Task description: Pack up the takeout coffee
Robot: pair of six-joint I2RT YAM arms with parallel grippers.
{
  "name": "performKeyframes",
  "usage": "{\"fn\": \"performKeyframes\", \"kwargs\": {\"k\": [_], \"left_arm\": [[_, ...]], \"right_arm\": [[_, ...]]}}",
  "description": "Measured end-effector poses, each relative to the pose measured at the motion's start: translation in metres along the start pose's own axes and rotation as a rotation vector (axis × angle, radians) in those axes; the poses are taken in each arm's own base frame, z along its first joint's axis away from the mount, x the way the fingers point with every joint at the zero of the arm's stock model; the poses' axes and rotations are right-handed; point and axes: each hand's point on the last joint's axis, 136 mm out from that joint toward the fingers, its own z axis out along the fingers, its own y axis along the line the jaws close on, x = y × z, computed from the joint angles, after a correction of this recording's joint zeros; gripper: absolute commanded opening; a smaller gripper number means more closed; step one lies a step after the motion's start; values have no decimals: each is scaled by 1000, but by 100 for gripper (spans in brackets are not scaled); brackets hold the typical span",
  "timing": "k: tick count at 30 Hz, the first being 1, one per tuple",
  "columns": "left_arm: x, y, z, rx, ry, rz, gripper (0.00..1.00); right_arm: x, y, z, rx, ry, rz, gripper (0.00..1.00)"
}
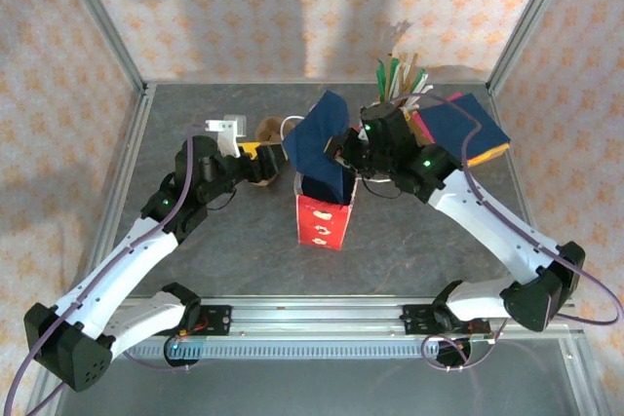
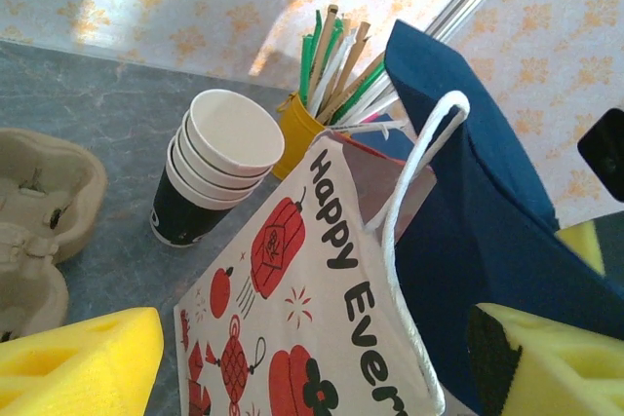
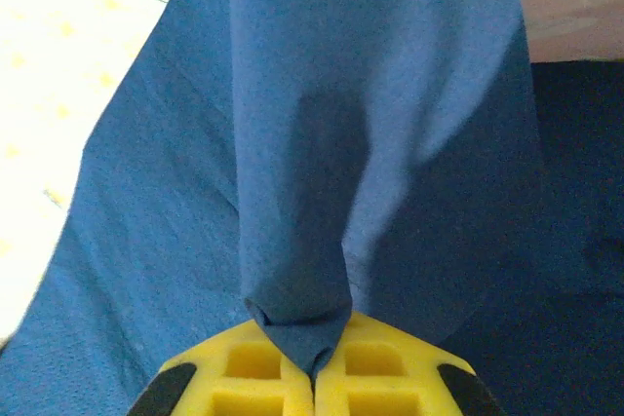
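Left wrist view puts the takeout coffee [image 2: 210,177], a nested stack of paper cups, pale above and black at the base, on the grey worktop [image 2: 107,94]. It lies beyond the left claw [image 2: 317,338] and clear of it. The stack is between a cardboard cup carrier [image 2: 39,202] and a yellow mug of sticks [image 2: 297,129], on the far-edge side of the red-and-white paper bag [image 2: 292,309].

That claw stands wide open and holds nothing, with its yellow pads [image 2: 78,362] apart at either side of the bag's printed face. The right claw [image 3: 312,377] is closed tight, pinching a fold of blue napkin [image 3: 322,163] between its pads.

From above, the left arm [image 1: 127,260] runs from the near left corner diagonally toward the middle of the worktop. Its elbow is bent and its claw [image 1: 261,165] is just beside the bag [image 1: 325,219]. The right arm [image 1: 497,231] rises from the near right corner and folds back toward the centre. Its claw [image 1: 343,151] is above the bag's mouth, and the napkin [image 1: 322,129] hangs down into the opening.
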Motion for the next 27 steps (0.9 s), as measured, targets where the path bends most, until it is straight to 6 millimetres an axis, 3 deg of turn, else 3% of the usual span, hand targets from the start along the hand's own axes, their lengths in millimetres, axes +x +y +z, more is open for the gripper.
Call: {"fn": "performKeyframes", "kwargs": {"k": [12, 27], "left_arm": [[5, 5, 4, -13, 15, 0, 83], [8, 14, 11, -51, 24, 13, 83]], "right_arm": [[17, -42, 19, 261, 43, -65, 0], [33, -73, 41, 472, 122, -132, 4]]}}
